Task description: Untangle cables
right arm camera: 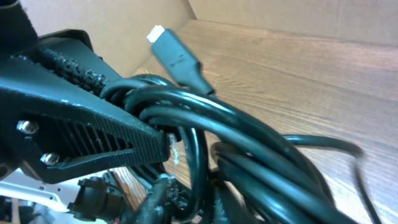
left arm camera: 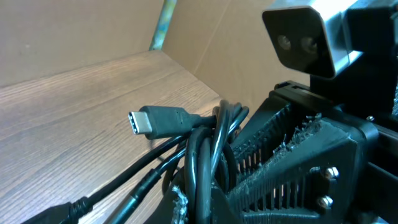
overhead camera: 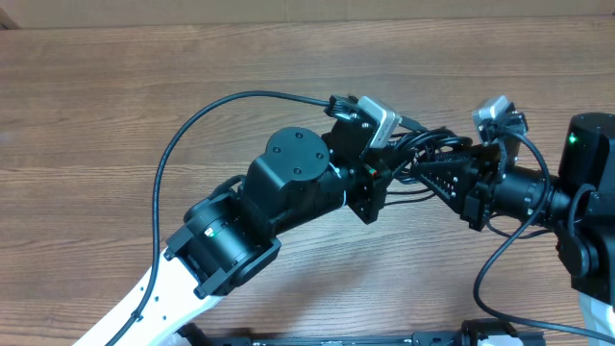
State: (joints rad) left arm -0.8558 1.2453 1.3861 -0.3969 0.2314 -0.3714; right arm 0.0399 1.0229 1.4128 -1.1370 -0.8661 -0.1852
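The cables (overhead camera: 430,144) are a bunch of thin black cords held above the wooden table between my two grippers. In the left wrist view the cables (left arm camera: 208,146) loop upward, and a grey USB-C plug (left arm camera: 155,121) sticks out to the left. That plug (right arm camera: 177,59) points up in the right wrist view, over the thick loops of the cables (right arm camera: 249,130). My left gripper (overhead camera: 387,176) is shut on the bunch from the left. My right gripper (overhead camera: 426,173) meets it from the right, and its ribbed fingers (left arm camera: 292,165) are closing on the same bunch.
A brown cardboard wall (left arm camera: 74,31) stands along the table's far edge. The left arm's own thin black cable (overhead camera: 192,125) arcs over the table on the left. The right wrist camera (left arm camera: 311,34) is close above the bunch. The right arm's base (overhead camera: 591,192) is at the right edge.
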